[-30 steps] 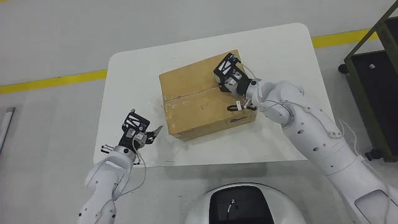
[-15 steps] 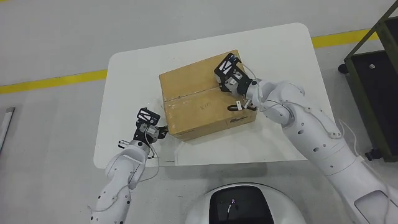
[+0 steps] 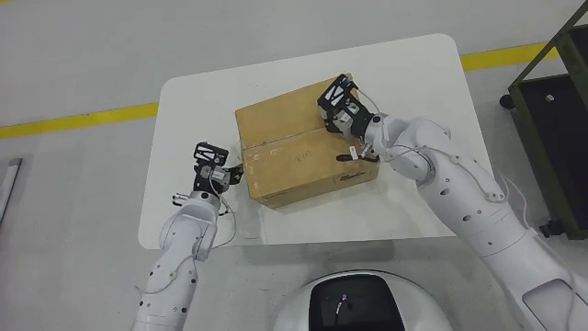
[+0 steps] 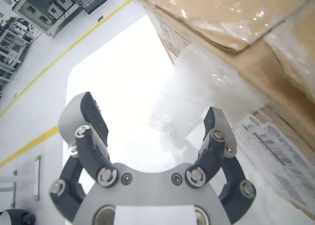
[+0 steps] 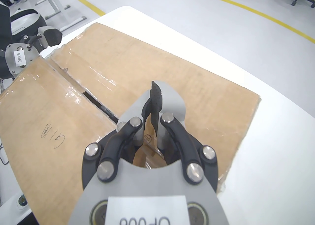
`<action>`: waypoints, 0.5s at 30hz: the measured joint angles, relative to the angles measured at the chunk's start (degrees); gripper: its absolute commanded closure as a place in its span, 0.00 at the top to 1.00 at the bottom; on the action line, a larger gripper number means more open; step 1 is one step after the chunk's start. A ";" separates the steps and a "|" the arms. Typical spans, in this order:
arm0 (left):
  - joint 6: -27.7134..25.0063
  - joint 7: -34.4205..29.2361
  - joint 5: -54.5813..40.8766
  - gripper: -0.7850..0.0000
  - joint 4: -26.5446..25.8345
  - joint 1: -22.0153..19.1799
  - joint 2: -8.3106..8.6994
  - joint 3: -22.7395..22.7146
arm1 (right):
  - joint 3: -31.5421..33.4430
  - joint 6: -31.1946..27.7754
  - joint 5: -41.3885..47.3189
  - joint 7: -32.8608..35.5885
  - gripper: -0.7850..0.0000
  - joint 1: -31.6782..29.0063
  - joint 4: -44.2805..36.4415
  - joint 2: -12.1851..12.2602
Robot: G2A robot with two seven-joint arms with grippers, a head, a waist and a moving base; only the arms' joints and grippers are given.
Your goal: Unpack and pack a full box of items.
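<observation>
A taped brown cardboard box (image 3: 303,152) sits closed in the middle of the white table (image 3: 404,83). My left gripper (image 3: 216,161) is at the box's left side, just off its corner, and stands open (image 4: 152,115) with nothing between its fingers. A loose strip of clear tape (image 4: 196,88) hangs off the box (image 4: 221,2) just ahead of it. My right gripper (image 3: 338,101) hovers over the box top near its far right corner. It is shut (image 5: 155,95), with nothing visible between the pads. The flap seam (image 5: 98,105) runs across the box (image 5: 172,75) beside it.
A white shipping label (image 4: 270,142) is stuck on the box's side wall. A dark green cart (image 3: 551,101) stands on the floor to the table's right. Bare table (image 4: 118,68) lies left of the box and along its front edge.
My left gripper has moved from the table's front left area up to the box's left side. The right gripper has stayed over the box top.
</observation>
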 measured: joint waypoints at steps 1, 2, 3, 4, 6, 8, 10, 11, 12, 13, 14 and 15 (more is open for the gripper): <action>0.72 -0.04 -0.30 1.00 0.00 -0.04 -0.07 -0.19 | -0.01 0.03 -0.03 -0.06 0.00 0.05 0.09 -0.03; 1.43 -0.14 -0.71 1.00 -0.07 -0.07 -0.14 -0.44 | -0.02 0.06 -0.05 -0.11 0.00 0.10 0.17 -0.05; 2.37 -0.33 -1.19 1.00 -0.34 -0.11 -0.21 -0.85 | -0.02 0.07 -0.05 -0.18 0.00 0.14 0.27 -0.09; 3.01 -0.47 -1.47 1.00 -0.62 -0.13 -0.25 -1.20 | -0.02 0.07 -0.02 -0.23 0.00 0.18 0.34 -0.11; 4.17 -0.78 -2.18 1.00 -1.41 -0.15 -0.31 -2.11 | 0.01 0.06 0.00 -0.32 0.00 0.23 0.48 -0.16; 4.73 -0.98 -3.17 1.00 -2.15 -0.17 -0.36 -2.92 | 0.02 -0.01 -0.03 -0.29 0.00 0.27 0.64 -0.19; 4.93 -1.13 -4.08 1.00 -3.11 -0.24 -0.39 -3.76 | 0.04 -0.08 -0.06 -0.21 0.00 0.34 0.76 -0.23; 4.96 -1.16 -4.31 1.00 -3.55 -0.25 -0.40 -4.07 | 0.04 -0.09 -0.07 -0.21 0.00 0.36 0.80 -0.25; 4.95 -1.23 -4.72 1.00 -4.15 -0.25 -0.42 -4.44 | 0.04 -0.14 -0.08 -0.21 0.00 0.38 0.86 -0.27; 4.86 -1.28 -5.06 1.00 -4.61 -0.25 -0.44 -4.67 | 0.03 -0.20 -0.08 -0.22 0.00 0.41 0.92 -0.30; 4.65 -1.30 -5.39 1.00 -5.09 -0.25 -0.46 -4.86 | 0.02 -0.25 -0.08 -0.23 0.00 0.46 1.00 -0.32; 4.28 -1.30 -5.89 1.00 -5.70 -0.24 -0.48 -5.09 | 0.00 -0.29 -0.08 -0.27 0.00 0.54 1.12 -0.35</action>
